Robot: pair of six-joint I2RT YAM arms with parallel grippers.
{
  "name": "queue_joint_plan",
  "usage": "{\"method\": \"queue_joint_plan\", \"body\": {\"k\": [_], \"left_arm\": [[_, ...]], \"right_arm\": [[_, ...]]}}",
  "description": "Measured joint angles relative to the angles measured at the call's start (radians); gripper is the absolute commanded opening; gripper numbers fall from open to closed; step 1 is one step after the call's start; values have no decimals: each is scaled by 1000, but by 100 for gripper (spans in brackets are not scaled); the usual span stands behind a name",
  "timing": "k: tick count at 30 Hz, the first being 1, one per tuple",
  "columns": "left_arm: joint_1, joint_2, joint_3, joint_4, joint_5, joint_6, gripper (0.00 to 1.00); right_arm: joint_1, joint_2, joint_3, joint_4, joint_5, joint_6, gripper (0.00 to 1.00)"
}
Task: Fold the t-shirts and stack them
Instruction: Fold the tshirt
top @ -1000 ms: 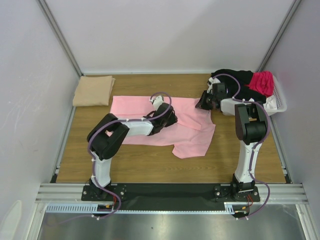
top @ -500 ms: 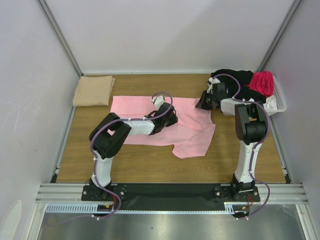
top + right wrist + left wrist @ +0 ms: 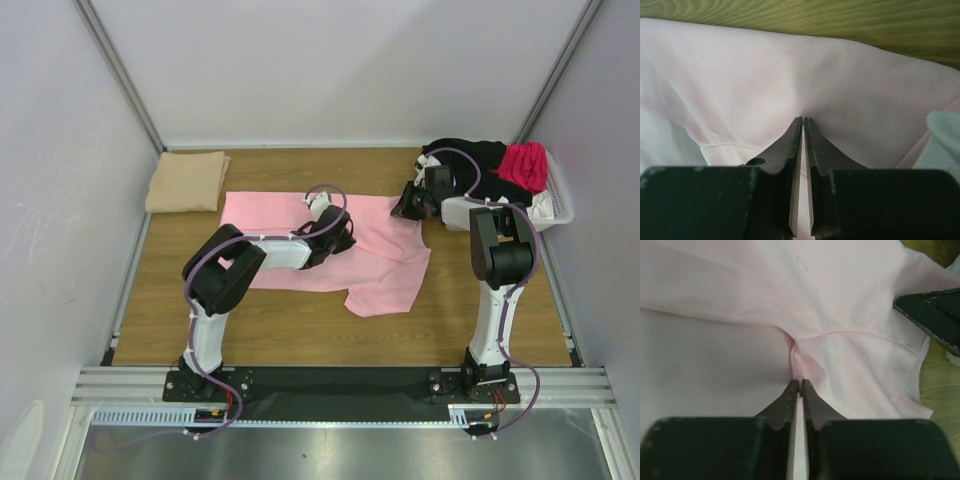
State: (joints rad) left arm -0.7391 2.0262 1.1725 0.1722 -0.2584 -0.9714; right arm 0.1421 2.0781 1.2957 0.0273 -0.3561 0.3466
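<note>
Your light pink t-shirt [image 3: 390, 270] lies spread across the middle of the wooden desk [image 3: 300, 320], rumpled, with one part trailing toward the near edge on the right side. Your left gripper [image 3: 346, 237] is down on the middle of that shirt; in the left wrist view [image 3: 799, 382] its jaws are pressed together on a thin pinch of the pink cloth [image 3: 715, 365], right where a curved seam meets a gathered crease. Your right gripper [image 3: 403, 208] sits at the shirt's far right edge, and its wrist view [image 3: 803, 120] shows the jaws nearly closed, clamped on a raised ridge of the same pink cloth [image 3: 740, 75], with bare wood just beyond. One dark finger of that gripper shows at the right of the left wrist view [image 3: 935, 315].

A tan t-shirt [image 3: 187, 180] lies folded at the far left corner of the desk, apart from the pink one. In the far right corner stands a white basket [image 3: 560, 205] holding a black shirt [image 3: 470, 152] and a magenta shirt [image 3: 522, 163], heaped loosely over its rim
</note>
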Motion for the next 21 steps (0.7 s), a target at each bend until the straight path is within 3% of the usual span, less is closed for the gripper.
{"method": "queue_joint_plan", "body": {"k": [3, 21], "left_arm": [[0, 0, 0, -2, 0, -2, 0], [0, -67, -36, -14, -2, -31, 0]], "right_arm": [[0, 0, 0, 0, 0, 0, 11], [0, 0, 0, -1, 0, 0, 10]]}}
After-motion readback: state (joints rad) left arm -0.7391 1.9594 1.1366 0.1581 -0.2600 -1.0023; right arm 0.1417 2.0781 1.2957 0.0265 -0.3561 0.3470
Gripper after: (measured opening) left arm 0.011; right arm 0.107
